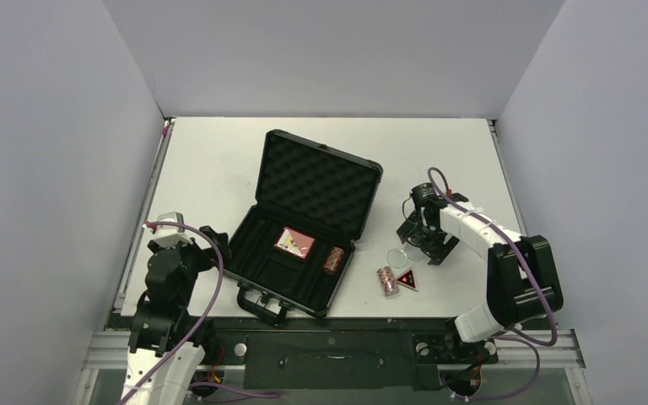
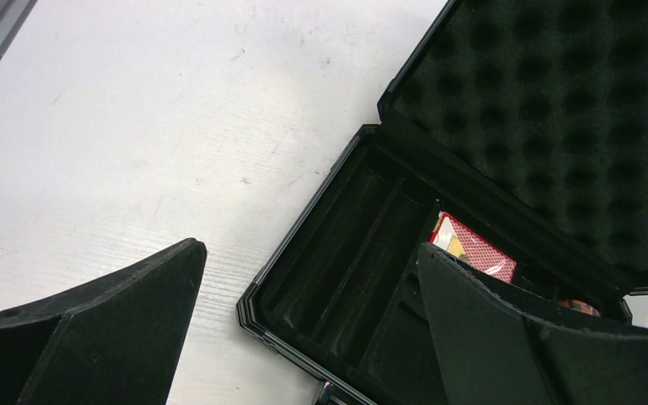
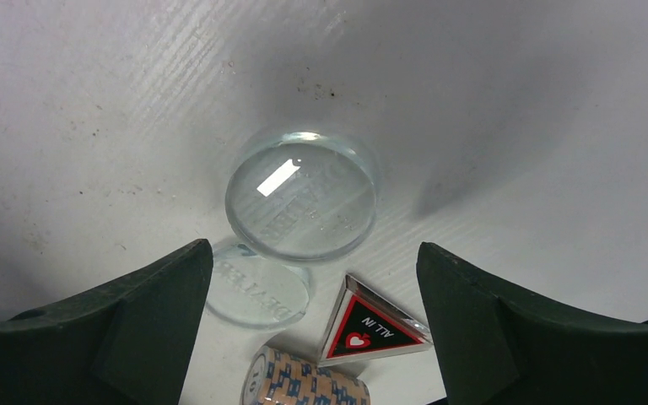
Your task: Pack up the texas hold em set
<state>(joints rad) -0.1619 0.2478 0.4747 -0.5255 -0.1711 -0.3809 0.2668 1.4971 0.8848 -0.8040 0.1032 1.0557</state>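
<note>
A white worktop (image 1: pixel 211 160) fills the view from above. At its middle lies a black briefcase-style hard case (image 1: pixel 316 181), set at an angle and open. Its egg-crate foam lid leans toward the far edge and its handle points toward the near edge.

The left gripper (image 1: pixel 213 240) sits by the case's left side, toward the near left corner. In the left wrist view its fingers (image 2: pixel 93 329) are spread wide and hold nothing. The right gripper (image 1: pixel 415 233) hangs between the case and the right edge, also spread wide and empty in its wrist view.

A pink card box (image 1: pixel 294 243) lies flat in the middle of the case's tray. One reddish-brown chip roll (image 1: pixel 333 259) lies in the tray's right end. The second reddish-brown chip roll (image 1: pixel 387 280) lies on the worktop right of the case, near the near edge.

A clear glass-like dome (image 3: pixel 301 196) rests on the worktop below the right gripper. A flat clear disc lettered DEALER (image 3: pixel 257 291) lies at the dome's edge.

A small red-black triangle (image 3: pixel 369 325) lies just beside the loose roll.
</note>
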